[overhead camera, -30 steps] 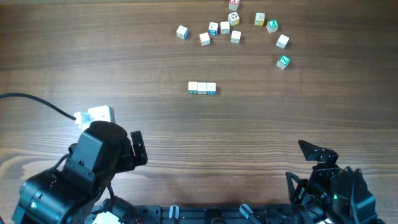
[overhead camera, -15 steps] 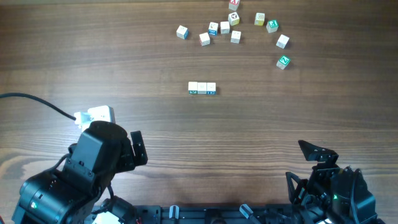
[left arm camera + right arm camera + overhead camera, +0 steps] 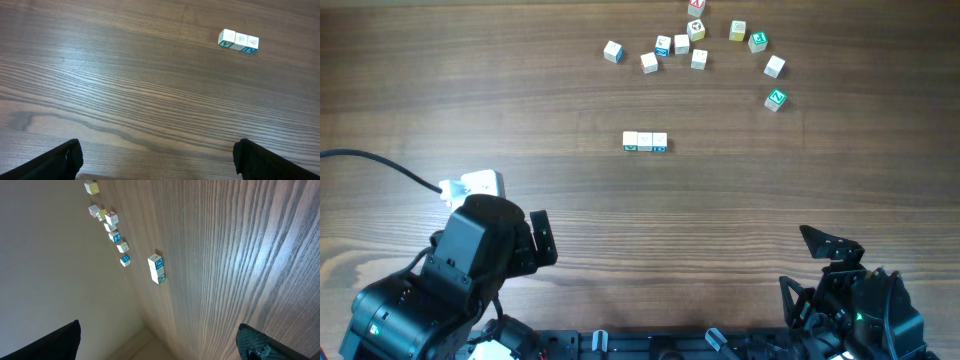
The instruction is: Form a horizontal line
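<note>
The horizontal line (image 3: pixel 645 142) is a row of three small white cubes touching edge to edge, lying a little toward 12 o'clock from the middle of the wooden table (image 3: pixel 800 180) in the overhead view. Nothing touches it. There are teal and blue marks on its near faces, too small to read. In the left wrist view it sits toward 2 o'clock (image 3: pixel 239 40), and in the tilted right wrist view it sits near the centre (image 3: pixel 156 269). The loose cubes (image 3: pixel 682 43) are scattered from 12 to 2 o'clock of the row and well apart from it. The topmost one is cut off by the frame edge, and their letters are hard to make out. The left gripper (image 3: pixel 159 161) is spread wide over bare wood, with only its two dark fingertips showing at the bottom corners. The right gripper (image 3: pixel 160 344) is likewise spread wide and holds nothing, its fingers cropped in the same way. From overhead, the left arm (image 3: pixel 460 270) fills the 7 o'clock corner and partly hides a white object (image 3: pixel 478 184) with a black cable (image 3: pixel 380 165). The right arm (image 3: pixel 855 295) sits at 5 o'clock, cut off by the lower edge.
</note>
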`<state>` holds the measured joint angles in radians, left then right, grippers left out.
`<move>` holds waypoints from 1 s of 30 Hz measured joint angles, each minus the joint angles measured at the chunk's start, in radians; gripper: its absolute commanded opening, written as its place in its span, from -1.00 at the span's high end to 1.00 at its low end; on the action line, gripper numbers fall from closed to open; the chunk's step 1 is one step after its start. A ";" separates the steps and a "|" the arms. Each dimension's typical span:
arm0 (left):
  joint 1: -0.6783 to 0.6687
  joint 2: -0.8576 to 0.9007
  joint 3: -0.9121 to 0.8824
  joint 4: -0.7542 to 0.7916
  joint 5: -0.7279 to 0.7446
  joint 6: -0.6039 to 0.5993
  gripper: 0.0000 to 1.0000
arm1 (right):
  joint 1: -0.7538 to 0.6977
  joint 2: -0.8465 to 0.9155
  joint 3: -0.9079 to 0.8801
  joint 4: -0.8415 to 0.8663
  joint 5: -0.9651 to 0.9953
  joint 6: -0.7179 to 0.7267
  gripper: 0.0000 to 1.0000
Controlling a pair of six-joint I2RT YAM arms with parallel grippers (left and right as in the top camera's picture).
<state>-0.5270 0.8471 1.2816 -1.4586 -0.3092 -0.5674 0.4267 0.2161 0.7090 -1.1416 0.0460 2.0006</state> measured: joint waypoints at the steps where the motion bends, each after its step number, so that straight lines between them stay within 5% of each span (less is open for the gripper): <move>1: 0.000 0.000 0.000 0.000 0.000 0.000 -1.00 | 0.000 0.000 0.000 -0.002 0.008 0.000 -0.99; 6: 0.000 0.000 0.000 0.000 0.000 0.000 -1.00 | -0.006 -0.002 0.001 -0.177 0.053 -0.002 -1.00; 14: 0.000 0.000 0.000 0.000 0.000 0.000 -0.99 | -0.155 -0.023 0.000 -0.129 0.080 -0.096 -0.99; 20: 0.000 0.000 0.000 0.000 0.000 0.000 -1.00 | -0.288 -0.101 -0.081 0.459 0.119 -0.695 -0.99; 25: 0.000 0.000 0.000 0.000 0.000 0.000 -1.00 | -0.376 -0.146 -0.217 0.632 0.089 -1.099 -1.00; 30: 0.000 0.000 0.000 0.000 0.000 0.000 -1.00 | -0.471 -0.189 -0.369 0.786 0.014 -1.319 -1.00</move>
<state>-0.5270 0.8467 1.2816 -1.4586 -0.3088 -0.5674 -0.0441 0.0273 0.3401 -0.3553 0.0597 0.6819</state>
